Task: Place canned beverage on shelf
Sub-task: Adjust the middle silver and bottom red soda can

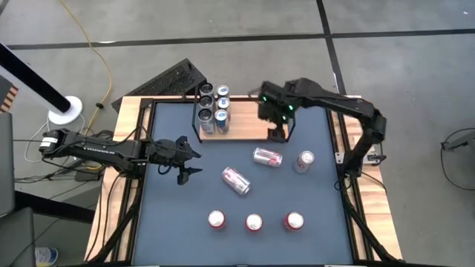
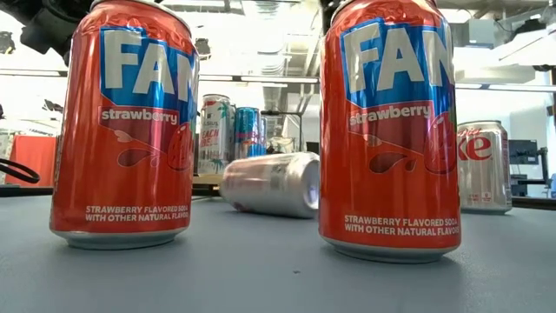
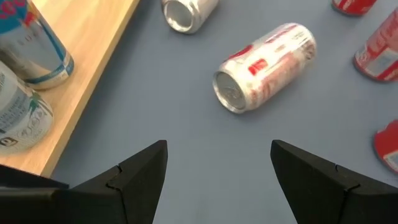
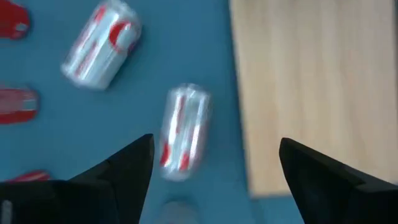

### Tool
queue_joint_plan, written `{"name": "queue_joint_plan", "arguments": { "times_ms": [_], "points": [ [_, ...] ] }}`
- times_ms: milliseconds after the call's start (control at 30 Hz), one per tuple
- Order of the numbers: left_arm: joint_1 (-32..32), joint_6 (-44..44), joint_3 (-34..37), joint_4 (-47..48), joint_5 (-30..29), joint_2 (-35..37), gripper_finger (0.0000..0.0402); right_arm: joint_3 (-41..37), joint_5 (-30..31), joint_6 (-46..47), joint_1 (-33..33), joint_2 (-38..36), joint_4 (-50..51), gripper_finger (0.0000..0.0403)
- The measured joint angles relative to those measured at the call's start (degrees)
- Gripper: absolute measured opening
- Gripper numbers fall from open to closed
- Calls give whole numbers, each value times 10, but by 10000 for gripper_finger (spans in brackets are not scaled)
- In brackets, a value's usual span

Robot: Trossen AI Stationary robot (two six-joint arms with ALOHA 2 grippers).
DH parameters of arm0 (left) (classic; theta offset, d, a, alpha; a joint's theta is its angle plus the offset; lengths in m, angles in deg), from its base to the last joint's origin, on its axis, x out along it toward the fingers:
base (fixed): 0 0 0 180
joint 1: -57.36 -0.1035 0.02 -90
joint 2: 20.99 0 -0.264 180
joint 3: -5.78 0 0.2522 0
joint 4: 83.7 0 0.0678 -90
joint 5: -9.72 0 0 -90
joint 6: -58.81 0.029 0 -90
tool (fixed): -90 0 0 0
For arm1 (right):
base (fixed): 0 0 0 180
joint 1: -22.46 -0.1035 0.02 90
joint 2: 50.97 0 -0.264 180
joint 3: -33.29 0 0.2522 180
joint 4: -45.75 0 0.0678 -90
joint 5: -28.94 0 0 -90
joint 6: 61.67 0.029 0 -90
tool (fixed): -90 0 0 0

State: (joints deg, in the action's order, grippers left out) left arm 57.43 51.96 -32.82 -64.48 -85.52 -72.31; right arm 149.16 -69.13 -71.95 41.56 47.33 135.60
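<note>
The shelf (image 1: 245, 127) is a light-wood board at the table's far side, with several upright cans (image 1: 214, 111) on its left end. Two silver-and-red cans lie on their sides on the blue table: one (image 1: 267, 157) just in front of the shelf, one (image 1: 236, 180) nearer the middle. My right gripper (image 1: 277, 130) hangs open above the shelf's right end with nothing between its fingers; its wrist view shows the board (image 4: 311, 87) and the nearer lying can (image 4: 182, 130) below. My left gripper (image 1: 191, 160) stands open at the table's left, pointing at the other lying can (image 3: 264, 67).
A silver Diet Coke can (image 1: 304, 161) stands upright right of the lying cans. Three red strawberry soda cans (image 1: 217, 219) (image 1: 254, 222) (image 1: 294, 221) stand in a row near the front edge. The shelf's middle and right part (image 3: 93, 50) is bare wood.
</note>
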Motion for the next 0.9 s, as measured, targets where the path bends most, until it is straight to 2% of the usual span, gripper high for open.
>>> {"name": "queue_joint_plan", "arguments": {
  "times_ms": [200, 300, 400, 900],
  "points": [
    [0, 11, 0, -8, 4, -3, 275, -152, 98, 175, -100, -63, -69, 327],
    [0, 27, 0, -14, 18, -3, 275, -238, 125, 217, -149, -85, -150, 327],
    [0, 39, 0, -26, 24, -3, 275, -290, 125, 234, -174, -75, -215, 327],
    [0, 30, 0, -22, 24, -3, 275, -296, 140, 204, -176, 94, -231, 326]
  ]
}}
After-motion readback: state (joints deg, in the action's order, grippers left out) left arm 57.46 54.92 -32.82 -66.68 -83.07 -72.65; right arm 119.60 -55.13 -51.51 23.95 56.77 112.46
